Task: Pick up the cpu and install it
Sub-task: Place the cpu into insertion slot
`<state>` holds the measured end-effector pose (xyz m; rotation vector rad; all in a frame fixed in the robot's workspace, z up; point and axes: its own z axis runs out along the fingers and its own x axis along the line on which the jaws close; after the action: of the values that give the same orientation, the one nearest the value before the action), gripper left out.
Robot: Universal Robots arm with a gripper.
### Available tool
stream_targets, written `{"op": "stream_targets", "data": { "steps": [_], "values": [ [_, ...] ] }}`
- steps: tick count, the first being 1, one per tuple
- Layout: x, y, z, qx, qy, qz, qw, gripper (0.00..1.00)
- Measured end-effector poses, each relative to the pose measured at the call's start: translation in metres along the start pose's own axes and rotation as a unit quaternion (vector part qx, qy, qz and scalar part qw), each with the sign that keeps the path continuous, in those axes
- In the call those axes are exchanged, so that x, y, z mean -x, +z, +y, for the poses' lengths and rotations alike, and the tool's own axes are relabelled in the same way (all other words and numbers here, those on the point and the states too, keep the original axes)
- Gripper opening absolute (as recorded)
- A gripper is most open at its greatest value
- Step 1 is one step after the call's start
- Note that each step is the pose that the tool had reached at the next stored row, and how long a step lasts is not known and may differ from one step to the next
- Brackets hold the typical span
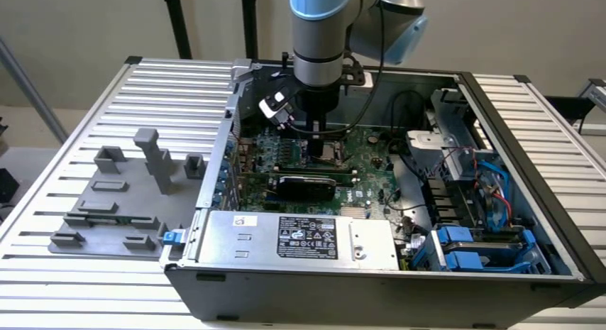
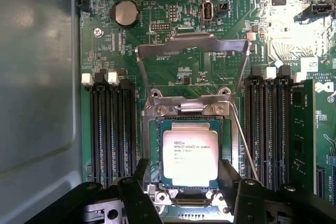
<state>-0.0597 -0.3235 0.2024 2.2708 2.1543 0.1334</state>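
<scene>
The cpu [image 2: 190,149], a flat square chip with a silver top and green edge, lies flat within the motherboard socket [image 2: 152,129]. The socket's metal load plate [image 2: 191,45] is swung up and open behind it. My gripper [image 2: 186,170] reaches down over the socket, and its two black fingers [image 2: 143,174] stand at the cpu's two opposite sides, open. In the exterior view the gripper [image 1: 320,140] is low inside the open computer case [image 1: 530,167], over the green motherboard [image 1: 365,170].
Black memory slots [image 2: 110,129] run close along both sides of the socket. A black card [image 1: 303,182] and the power supply [image 1: 294,238] sit in front of it. Cables and blue drive bays [image 1: 483,245] fill the case's right. A grey fixture [image 1: 118,202] stands on the table outside.
</scene>
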Motion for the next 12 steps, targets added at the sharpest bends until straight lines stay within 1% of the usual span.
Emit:
{"op": "stream_targets", "data": {
  "steps": [6, 12],
  "values": [
    [0.0022, -0.0023, 0.0001, -0.0002, 0.000, -0.0006, 1.0000, 0.63],
    [0.0021, -0.0071, 0.0005, -0.0002, 0.000, -0.0005, 1.0000, 0.63]
  ]
}}
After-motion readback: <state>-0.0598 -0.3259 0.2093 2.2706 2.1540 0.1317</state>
